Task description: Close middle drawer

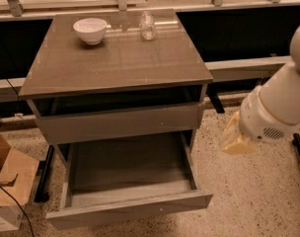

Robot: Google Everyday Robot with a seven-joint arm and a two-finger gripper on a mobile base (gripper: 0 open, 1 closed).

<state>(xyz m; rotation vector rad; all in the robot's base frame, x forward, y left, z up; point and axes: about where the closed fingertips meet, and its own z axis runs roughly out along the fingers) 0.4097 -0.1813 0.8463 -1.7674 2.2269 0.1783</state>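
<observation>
Grey and shallow, the middle drawer [130, 181] stands pulled well out past the front edge of the desk [115, 63], its flat front panel nearest the camera. Above it, the upper drawer front [120, 124] sits under the desk top with a dark gap between them. A white bowl [90, 30] rests near the back left corner, and a clear glass jar [147, 25] stands at the back edge to its right. The pale yellow tool [236, 138] hangs beyond the right edge, near the front right corner and apart from the drawer. I cannot tell whether it is spread or pressed together.
</observation>
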